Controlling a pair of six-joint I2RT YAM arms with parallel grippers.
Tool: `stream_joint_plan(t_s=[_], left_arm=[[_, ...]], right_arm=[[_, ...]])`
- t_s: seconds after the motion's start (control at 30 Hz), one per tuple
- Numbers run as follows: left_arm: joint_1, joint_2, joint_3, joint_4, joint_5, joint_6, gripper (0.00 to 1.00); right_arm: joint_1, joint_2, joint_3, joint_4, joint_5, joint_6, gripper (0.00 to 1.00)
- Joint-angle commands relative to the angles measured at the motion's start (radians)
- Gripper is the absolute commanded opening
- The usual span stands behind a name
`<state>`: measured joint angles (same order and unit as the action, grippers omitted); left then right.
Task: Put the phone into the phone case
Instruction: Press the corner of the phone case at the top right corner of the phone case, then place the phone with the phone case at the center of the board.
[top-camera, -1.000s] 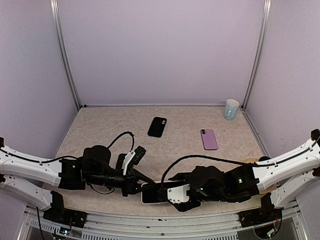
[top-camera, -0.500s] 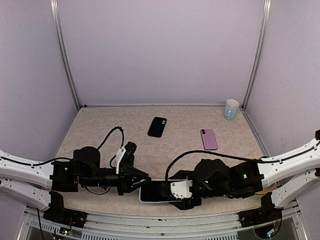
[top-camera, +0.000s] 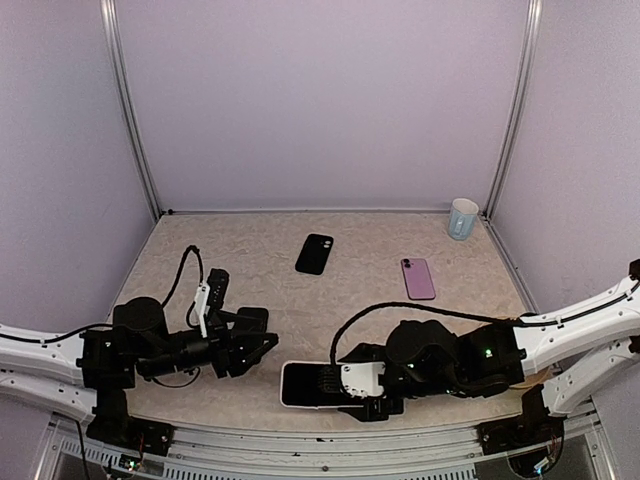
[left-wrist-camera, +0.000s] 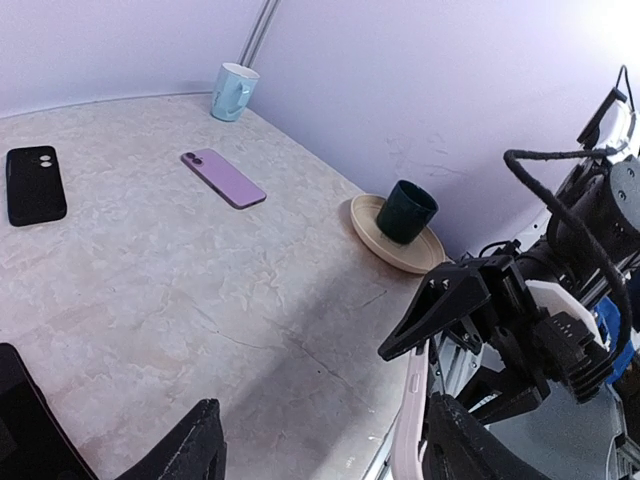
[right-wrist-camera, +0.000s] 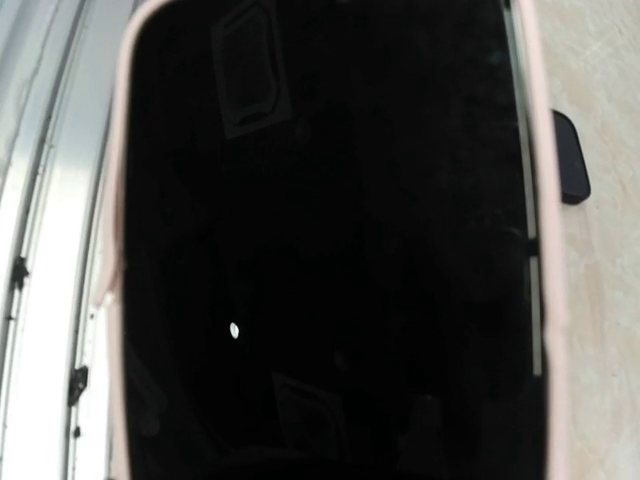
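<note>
The phone (top-camera: 305, 385), dark screen up, is inside a pale pink phone case (right-wrist-camera: 548, 300) held up above the table's near edge. Its screen (right-wrist-camera: 320, 250) fills the right wrist view. My right gripper (top-camera: 360, 385) spans the case's right end, one finger on each long side. The left wrist view shows the case's side edge (left-wrist-camera: 410, 420) and the right gripper's black triangular finger (left-wrist-camera: 440, 310) against it. My left gripper (top-camera: 262, 348) stands open to the left of the phone, apart from it. Nothing lies between the left gripper's (left-wrist-camera: 330, 455) fingers.
A black phone or case (top-camera: 315, 253) and a purple phone (top-camera: 418, 278) lie toward the back of the table. A pale blue mug (top-camera: 462, 217) stands at the back right corner. A dark green cup (left-wrist-camera: 408, 210) sits on a tan plate (left-wrist-camera: 380, 250) at the right edge.
My left gripper has opened and drawn back to the left, away from the phone's left end. The right gripper has kept its hold and barely shifted.
</note>
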<state>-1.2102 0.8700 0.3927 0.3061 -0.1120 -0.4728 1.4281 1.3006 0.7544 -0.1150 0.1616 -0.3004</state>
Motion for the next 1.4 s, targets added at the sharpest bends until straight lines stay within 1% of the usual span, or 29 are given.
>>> stream_joint_plan(t_s=[0.0,0.2,0.3,0.37,0.47,0.53,0.57,0.8,0.9,1.1,1.37], left_arm=[[0.010,-0.047,-0.026,0.007,-0.067,-0.021,0.70],[0.015,-0.077,-0.040,-0.010,-0.109,-0.044,0.77],[0.017,-0.090,-0.047,-0.020,-0.131,-0.056,0.79],[0.017,-0.098,-0.052,-0.025,-0.150,-0.066,0.83],[0.017,-0.109,-0.061,-0.026,-0.165,-0.078,0.85],[0.016,-0.110,-0.066,-0.027,-0.175,-0.084,0.98],[0.017,-0.110,-0.068,-0.028,-0.180,-0.087,0.99],[0.017,-0.111,-0.077,-0.032,-0.213,-0.102,0.99],[0.018,-0.123,-0.083,-0.039,-0.230,-0.107,0.99],[0.018,-0.184,-0.110,-0.068,-0.284,-0.133,0.99],[0.019,-0.250,-0.147,-0.083,-0.304,-0.169,0.99]], right_arm=[[-0.016,0.015,0.013,0.049,0.039,0.060,0.47],[-0.028,0.066,0.044,0.040,0.091,0.137,0.48],[-0.031,0.095,0.065,0.035,0.139,0.201,0.50],[-0.032,0.113,0.075,0.035,0.171,0.249,0.50],[-0.035,0.143,0.097,0.038,0.193,0.326,0.50],[-0.038,0.170,0.118,0.028,0.206,0.385,0.50],[-0.040,0.183,0.130,0.026,0.217,0.409,0.50],[-0.061,0.326,0.243,-0.050,0.288,0.590,0.51],[-0.083,0.365,0.276,-0.077,0.309,0.696,0.50],[-0.132,0.394,0.284,-0.109,0.363,0.888,0.52],[-0.169,0.451,0.293,-0.113,0.377,1.068,0.54]])
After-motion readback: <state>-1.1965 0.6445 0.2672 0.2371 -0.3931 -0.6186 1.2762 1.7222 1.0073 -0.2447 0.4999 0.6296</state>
